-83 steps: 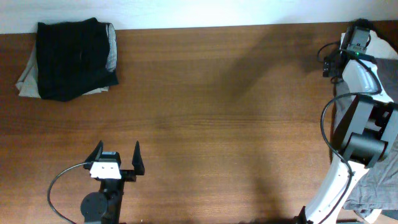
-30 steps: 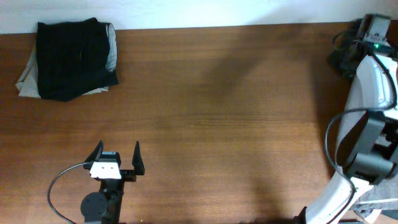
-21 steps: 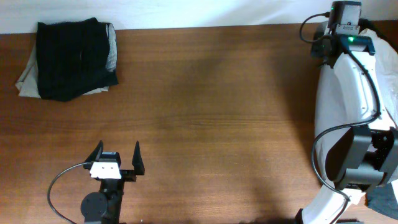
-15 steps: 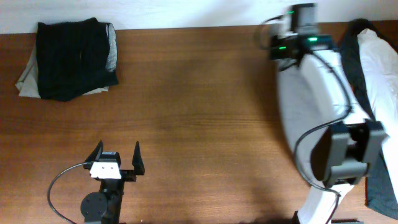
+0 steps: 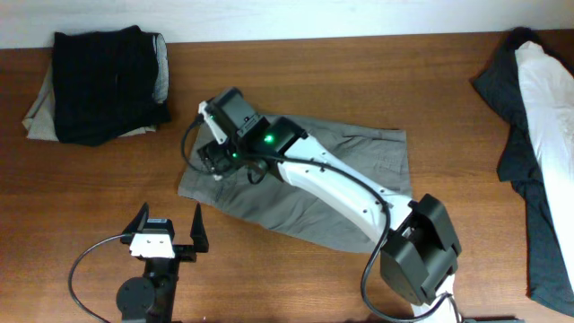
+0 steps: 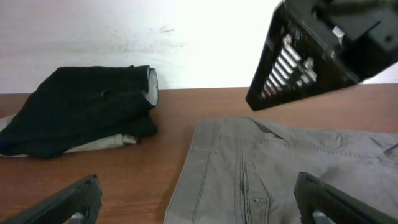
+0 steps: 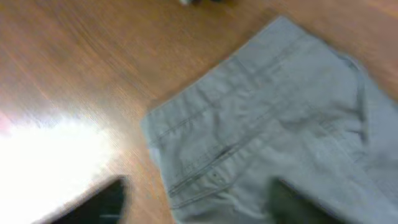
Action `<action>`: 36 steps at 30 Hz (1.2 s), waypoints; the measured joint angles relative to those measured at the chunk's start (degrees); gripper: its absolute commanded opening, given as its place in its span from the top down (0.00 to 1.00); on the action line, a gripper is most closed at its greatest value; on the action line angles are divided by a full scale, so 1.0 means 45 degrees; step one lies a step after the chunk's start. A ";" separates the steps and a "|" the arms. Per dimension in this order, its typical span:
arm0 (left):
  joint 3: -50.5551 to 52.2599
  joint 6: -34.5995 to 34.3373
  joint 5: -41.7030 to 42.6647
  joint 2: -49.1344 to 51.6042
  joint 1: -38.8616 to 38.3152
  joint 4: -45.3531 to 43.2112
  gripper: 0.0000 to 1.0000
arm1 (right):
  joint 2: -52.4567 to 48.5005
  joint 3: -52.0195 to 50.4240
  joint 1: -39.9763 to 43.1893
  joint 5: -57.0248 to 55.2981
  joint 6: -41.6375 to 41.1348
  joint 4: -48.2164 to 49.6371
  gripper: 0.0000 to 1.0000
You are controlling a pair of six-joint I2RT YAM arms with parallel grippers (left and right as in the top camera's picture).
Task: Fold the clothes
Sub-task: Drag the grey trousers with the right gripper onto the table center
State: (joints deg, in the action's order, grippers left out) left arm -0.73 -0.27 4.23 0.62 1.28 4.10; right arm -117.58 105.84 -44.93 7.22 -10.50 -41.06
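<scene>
Overhead, at the far left along the back edge of the wooden table (image 5: 296, 72), sits a folded stack (image 5: 99, 85), black cloth over pale beige (the left wrist camera shows this stack lying apart from the shorts, with bare wood between them). Nearer the front, the left gripper (image 5: 170, 215) hovers well above bare wood, its fingers spread wide with nothing between them. Just right of it and further back, the grey shorts (image 5: 314, 193) lie spread flat in the middle of the table, slanting from upper left to lower right. The right arm (image 5: 336, 184) reaches across them from the front right, its wrist above their left end. On the blurred right wrist view the right gripper (image 7: 196, 202) shows its fingers as two dark shapes set well apart, with a seamed corner of grey cloth below the gap and nothing pinched. Far right, a loose heap (image 5: 538, 135) of dark and white garments lies along the table's right edge
</scene>
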 measured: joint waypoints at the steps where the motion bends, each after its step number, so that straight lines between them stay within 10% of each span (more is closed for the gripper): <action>1: 0.0000 0.0000 -0.0005 0.0000 0.0000 0.0000 0.01 | 0.0039 0.0379 0.0379 -0.0015 -0.0034 -0.0359 0.01; 19: 0.0000 0.0000 0.0000 0.0000 0.0000 0.0000 0.01 | 0.0447 0.0767 0.9719 -0.1928 -0.1744 -0.7514 0.01; 36: 0.0000 0.0000 0.0000 0.0000 0.0000 0.0000 0.01 | 0.0398 -0.4741 0.9899 -0.1001 -0.1671 -0.1282 0.29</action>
State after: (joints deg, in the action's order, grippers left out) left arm -0.73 -0.27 4.23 0.62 1.28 4.10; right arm -115.79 84.51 -0.38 2.72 -18.02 -46.83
